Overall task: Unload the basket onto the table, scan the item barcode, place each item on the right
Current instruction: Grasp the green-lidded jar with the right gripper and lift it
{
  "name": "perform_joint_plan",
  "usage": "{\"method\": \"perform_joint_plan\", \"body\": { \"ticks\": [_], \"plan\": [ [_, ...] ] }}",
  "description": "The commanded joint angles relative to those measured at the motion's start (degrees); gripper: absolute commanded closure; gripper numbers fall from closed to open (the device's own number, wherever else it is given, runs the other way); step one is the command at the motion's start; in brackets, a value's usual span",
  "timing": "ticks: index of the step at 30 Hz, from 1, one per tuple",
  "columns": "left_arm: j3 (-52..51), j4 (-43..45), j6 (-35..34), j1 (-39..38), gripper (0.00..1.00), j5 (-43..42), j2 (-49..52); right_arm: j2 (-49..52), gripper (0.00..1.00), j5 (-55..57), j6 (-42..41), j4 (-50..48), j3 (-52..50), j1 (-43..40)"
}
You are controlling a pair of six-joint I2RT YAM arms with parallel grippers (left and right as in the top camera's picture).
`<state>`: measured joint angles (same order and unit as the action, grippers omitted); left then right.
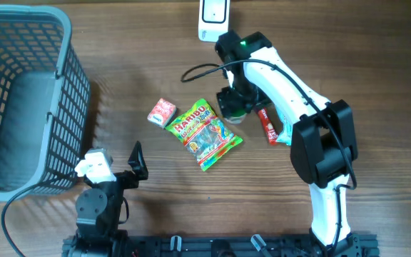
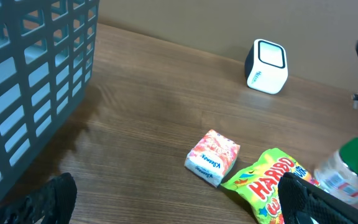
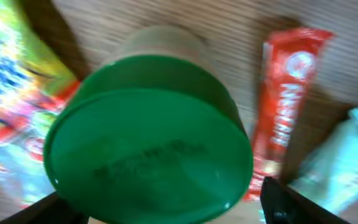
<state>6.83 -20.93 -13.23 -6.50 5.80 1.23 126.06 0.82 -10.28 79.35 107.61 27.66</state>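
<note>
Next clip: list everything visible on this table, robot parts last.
basket: one, grey-blue, table's left side
scanner: one, white, far edge
candy bag: one, green-yellow, centre
tissue pack: one, red-white, left of candy bag
jar: one, green lid, right of candy bag
snack bar: one, red, right of jar
packet: one, pale, right of snack bar
table: one, brown wood
left gripper: one, black, open, beside basket
right gripper: one, black, straddling jar lid, open
</note>
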Motion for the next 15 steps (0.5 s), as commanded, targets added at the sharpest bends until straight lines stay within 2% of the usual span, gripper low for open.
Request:
{"method": "perform_joint_plan", "body": {
  "ticks": [1, 4, 5, 6, 7, 9, 11, 15],
  "plan": [
    [-0.5, 0.2, -0.7, -0.4, 0.00, 0.7, -0.2, -1.0, 0.12, 3.9, -0.3, 3.5, 7.1, 0.0],
    [-0.5, 0.2, -0.7, -0.4, 0.00, 0.7, -0.2, -1.5, 0.11, -0.3, -2.3, 5.7, 15.4, 0.1],
    [-0.5, 0.2, -0.7, -0.4, 0.00, 0.7, -0.2, -1.5, 0.04, -2.1, -2.9, 6.0, 17.7, 0.1],
    [-0.5, 0.2, -0.7, -0.4, 0.00, 0.7, -0.2, -1.5, 0.00, -2.3, -10.1, 6.2, 19.5, 0.1],
    [-0.5, 0.2, -0.7, -0.4, 0.00, 0.7, -0.2, -1.5, 0.01, -2.3, -19.9, 7.0, 19.5, 0.0],
    [-0.5, 0.2, -0.7, -0.4, 0.00, 0.7, -0.2, -0.6, 0.00, -1.7, -44.0, 11.4, 19.1, -0.2],
    [-0.5, 0.2, -0.7, -0.4, 0.00, 0.7, -0.2, -0.5, 0.00, -2.4, -55.8, 11.1, 18.1, 0.3],
    [-0.5, 0.2, -0.7, -0.4, 0.00, 0.7, -0.2, -0.5, 0.00, -2.2, -64.5, 10.5, 14.1, 0.8]
  ]
}}
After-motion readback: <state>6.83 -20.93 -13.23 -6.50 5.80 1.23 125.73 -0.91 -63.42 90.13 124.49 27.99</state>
